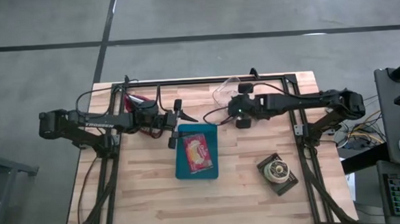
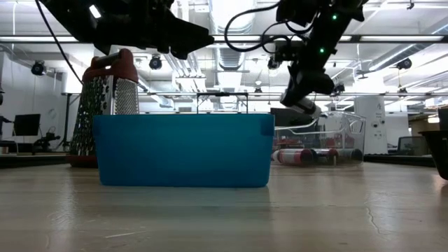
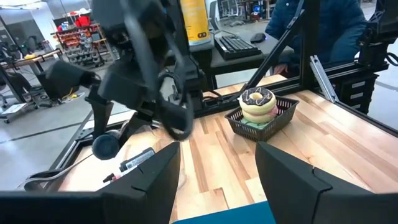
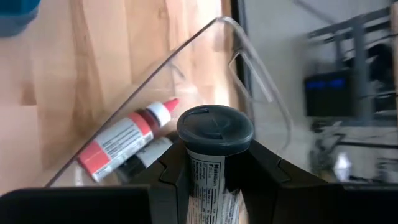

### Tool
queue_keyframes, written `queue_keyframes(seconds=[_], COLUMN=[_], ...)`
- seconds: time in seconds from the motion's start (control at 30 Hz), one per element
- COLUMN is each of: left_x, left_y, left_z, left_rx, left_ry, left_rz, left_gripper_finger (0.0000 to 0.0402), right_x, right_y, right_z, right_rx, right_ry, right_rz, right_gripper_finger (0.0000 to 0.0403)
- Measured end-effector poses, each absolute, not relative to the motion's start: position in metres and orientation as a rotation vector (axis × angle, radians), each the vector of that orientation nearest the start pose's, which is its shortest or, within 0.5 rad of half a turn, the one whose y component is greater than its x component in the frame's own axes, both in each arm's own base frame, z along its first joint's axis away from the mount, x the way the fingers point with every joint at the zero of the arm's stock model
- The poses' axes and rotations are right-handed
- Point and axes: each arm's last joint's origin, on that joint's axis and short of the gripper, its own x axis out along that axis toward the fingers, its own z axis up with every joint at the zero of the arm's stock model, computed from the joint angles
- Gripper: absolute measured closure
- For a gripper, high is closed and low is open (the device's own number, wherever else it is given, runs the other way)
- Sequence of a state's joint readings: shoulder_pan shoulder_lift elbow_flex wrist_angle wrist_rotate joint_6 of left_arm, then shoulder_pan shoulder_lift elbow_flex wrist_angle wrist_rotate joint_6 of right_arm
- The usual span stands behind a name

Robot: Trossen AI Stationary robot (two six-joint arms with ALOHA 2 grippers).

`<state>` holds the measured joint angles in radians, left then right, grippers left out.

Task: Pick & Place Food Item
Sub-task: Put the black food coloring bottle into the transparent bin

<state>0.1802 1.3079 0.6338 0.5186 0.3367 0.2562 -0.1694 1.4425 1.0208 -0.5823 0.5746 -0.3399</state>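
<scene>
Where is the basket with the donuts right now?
In the high view, the donut basket sits on the table's right front area, right of the blue bin, away from both arms.

I see a teal rectangular plastic bin (image 1: 196, 152), a dark-capped white-labelled bottle (image 4: 213, 163), a chocolate-glazed sprinkled donut (image 3: 257, 98), a pale wooden plank tabletop (image 1: 149, 190).

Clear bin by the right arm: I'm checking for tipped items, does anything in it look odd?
Nothing looks spilled. A red-labelled bottle lies on its side inside the clear bin, and the right gripper holds a dark-capped bottle above it.
</scene>
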Motion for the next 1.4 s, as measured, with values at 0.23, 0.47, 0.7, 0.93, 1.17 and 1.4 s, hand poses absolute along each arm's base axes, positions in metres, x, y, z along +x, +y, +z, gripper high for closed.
queue_keyframes(seconds=[0.23, 0.47, 0.7, 0.93, 1.17, 1.4], left_x=[0.271, 0.271, 0.271, 0.271, 0.271, 0.271], left_y=[0.040, 0.040, 0.040, 0.040, 0.040, 0.040], left_z=[0.237, 0.237, 0.236, 0.236, 0.237, 0.236], left_rx=[0.210, 0.210, 0.208, 0.206, 0.203, 0.202], left_ry=[0.140, 0.141, 0.141, 0.141, 0.142, 0.142], left_rz=[-0.176, -0.176, -0.176, -0.176, -0.176, -0.178], left_gripper_finger=[0.0190, 0.0190, 0.0190, 0.0190, 0.0190, 0.0190], right_x=[0.273, 0.269, 0.266, 0.260, 0.253, 0.250], right_y=[-0.079, -0.094, -0.108, -0.122, -0.131, -0.134], right_z=[0.246, 0.255, 0.258, 0.260, 0.258, 0.250], right_rx=[-0.410, -0.322, -0.230, -0.144, -0.085, -0.022], right_ry=[1.136, 1.147, 1.119, 1.104, 1.122, 1.165], right_rz=[-0.480, -0.443, -0.389, -0.350, -0.323, -0.257], right_gripper_finger=[0.0307, 0.0307, 0.0307, 0.0307, 0.0307, 0.0307])
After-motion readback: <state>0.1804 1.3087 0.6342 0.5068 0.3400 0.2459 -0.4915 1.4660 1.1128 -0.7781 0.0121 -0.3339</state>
